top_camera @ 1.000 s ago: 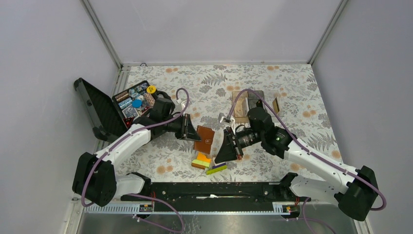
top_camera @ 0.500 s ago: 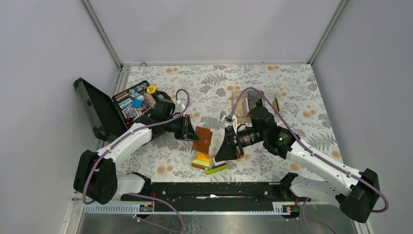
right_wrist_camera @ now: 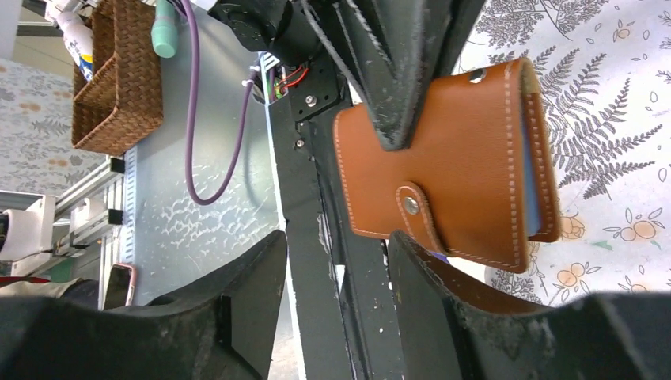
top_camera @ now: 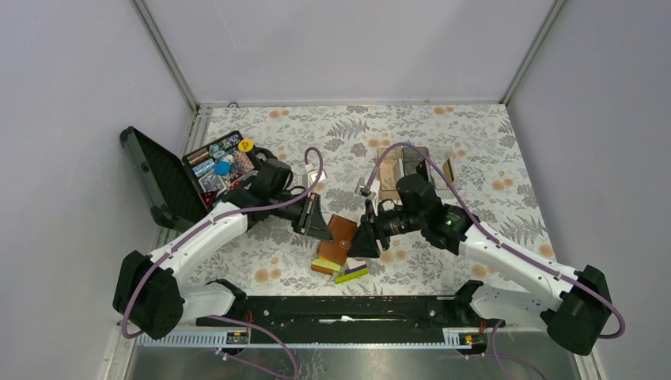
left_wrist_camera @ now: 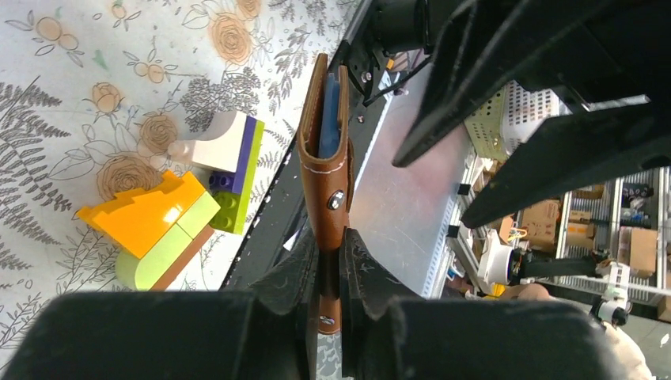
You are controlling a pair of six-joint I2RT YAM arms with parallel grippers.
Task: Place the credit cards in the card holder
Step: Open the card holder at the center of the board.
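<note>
My left gripper [top_camera: 319, 225] pinches the card holder [top_camera: 339, 237] by one end, jaws pressed hard against the brown leather on both faces, and holds it up on edge above the worktop [top_camera: 475, 142] near the middle of its near edge. In the left wrist view the left gripper [left_wrist_camera: 328, 265] clamps the lower end of the card holder [left_wrist_camera: 324, 170], the stitched leather rises straight up from the jaws, and the edge of a blue credit card [left_wrist_camera: 331, 111] shows between the two covers. In the right wrist view the card holder [right_wrist_camera: 451, 166] is folded shut with its snap tab fastened across the front, and a sliver of the credit card [right_wrist_camera: 532, 198] shows along its open side. My right gripper [top_camera: 365, 237] hangs just beside the holder with its jaws spread and nothing between them, and in its own camera the right gripper [right_wrist_camera: 336, 249] points at the tab side without touching it. A cluster of orange, green and purple blocks [top_camera: 336, 265] lies on the flowered cloth just below the holder, closer to the near edge. An open black tool case [top_camera: 170, 178] sits at the left edge, and a brown compartment box [top_camera: 396, 174] stands right of centre, behind the right arm
</note>
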